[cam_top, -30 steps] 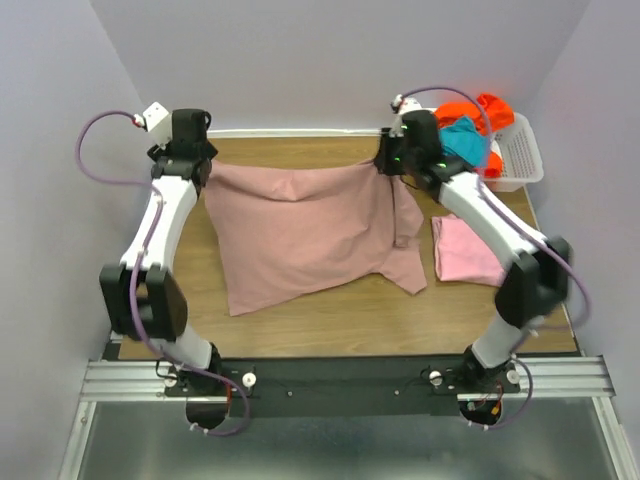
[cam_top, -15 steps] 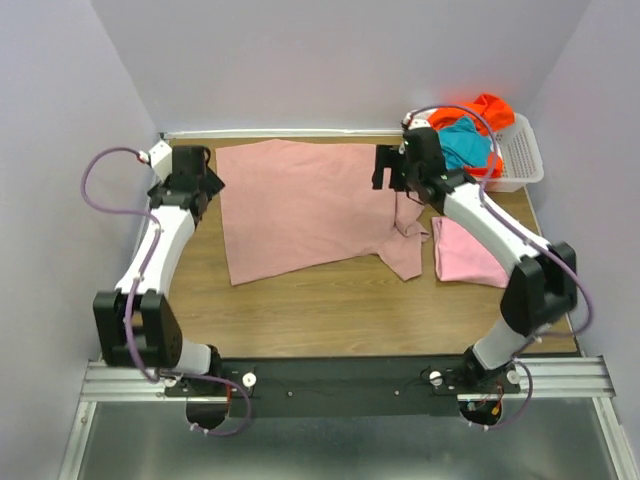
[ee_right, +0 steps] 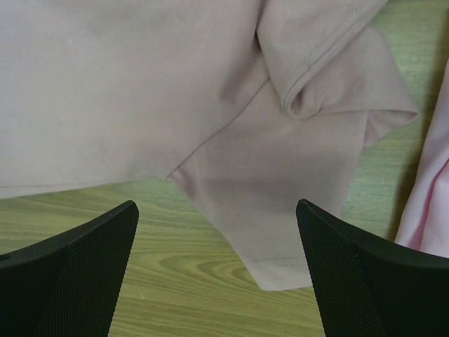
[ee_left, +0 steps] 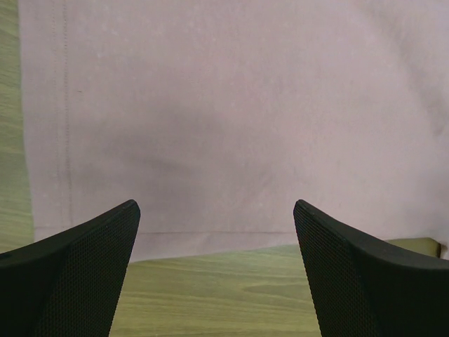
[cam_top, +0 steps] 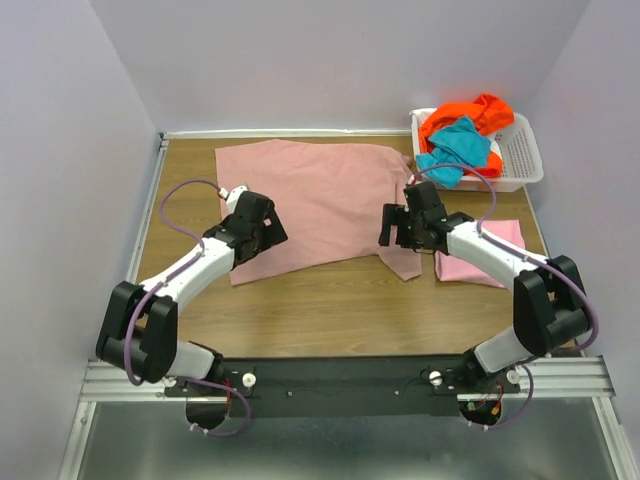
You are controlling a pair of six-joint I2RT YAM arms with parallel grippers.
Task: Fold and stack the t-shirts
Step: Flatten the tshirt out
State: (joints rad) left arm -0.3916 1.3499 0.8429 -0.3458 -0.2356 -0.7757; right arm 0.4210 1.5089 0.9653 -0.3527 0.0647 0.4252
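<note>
Grippers spread, empty: your left gripper (cam_top: 264, 227) and right gripper (cam_top: 394, 226) hang over the rose-mauve shirt (cam_top: 320, 195).
It lies flat on the wooden bench (cam_top: 330, 310); right of it, a pink shirt (cam_top: 482, 256) and a white basket (cam_top: 526, 160).

Robotics lab / test cell, seen from above. A small wood-look table (cam_top: 330, 310) is boxed in on 3 sides by plain pale-lilac walls (cam_top: 330, 60). At the near edge is a ribbed aluminium rail (cam_top: 100, 378) w/ a black plate (cam_top: 340, 375). It carries 2 white-and-black robot arms, left arm (cam_top: 190, 272) and right arm (cam_top: 490, 255), bases fixed side by side. Purple cables (cam_top: 190, 182) loop loose off each arm. Grey sheet metal (cam_top: 330, 445) lies below the rail. Household items are few. A mauve t-shirt (cam_top: 320, 200) is spread flat on the table. A white plastic basket (cam_top: 525, 150) holds orange and teal clothes (cam_top: 455, 135) at the far right corner. Bare walls, exposed wiring & bolted hardware say research rig, not home.
</note>
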